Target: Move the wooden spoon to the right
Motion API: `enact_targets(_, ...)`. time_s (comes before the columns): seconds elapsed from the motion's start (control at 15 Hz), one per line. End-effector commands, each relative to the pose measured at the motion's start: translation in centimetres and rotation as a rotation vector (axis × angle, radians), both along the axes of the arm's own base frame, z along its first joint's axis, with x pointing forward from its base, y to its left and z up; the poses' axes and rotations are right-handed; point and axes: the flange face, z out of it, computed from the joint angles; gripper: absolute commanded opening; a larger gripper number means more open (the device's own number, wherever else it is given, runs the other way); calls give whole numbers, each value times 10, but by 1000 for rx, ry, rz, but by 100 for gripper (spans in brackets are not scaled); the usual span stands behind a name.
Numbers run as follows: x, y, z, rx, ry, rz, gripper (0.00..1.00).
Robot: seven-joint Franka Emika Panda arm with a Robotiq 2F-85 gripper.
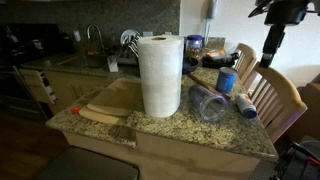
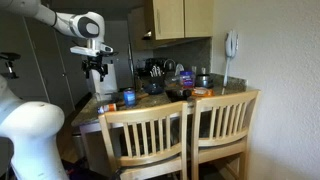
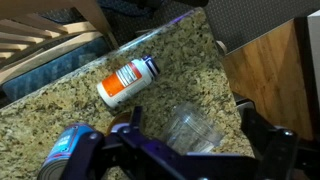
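Observation:
My gripper (image 3: 192, 140) is open and empty, high above the right end of the granite counter (image 3: 60, 115). It also shows in both exterior views (image 1: 271, 58) (image 2: 95, 70). In the wrist view a clear plastic cup (image 3: 190, 126) lies on its side right under the jaws. The same cup shows in an exterior view (image 1: 208, 102). Pale wooden cutting boards (image 1: 100, 113) lie at the counter's left front, left of the paper towel roll (image 1: 160, 75). The wrist view shows no spoon.
A white bottle with an orange label (image 3: 128, 80) and a blue can are near the cup. Wooden chairs (image 2: 180, 135) stand against the counter's edge. A sink and faucet (image 1: 92, 45) are at the back, with jars (image 1: 193, 45) behind the roll.

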Motion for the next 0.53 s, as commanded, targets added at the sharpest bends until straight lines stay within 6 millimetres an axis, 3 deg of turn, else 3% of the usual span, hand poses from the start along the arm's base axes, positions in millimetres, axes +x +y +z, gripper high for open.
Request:
enact_targets(0.0,0,0,1,0,1,0,100)
enact_targets(0.47,5,0,2,10,-55,-38,100)
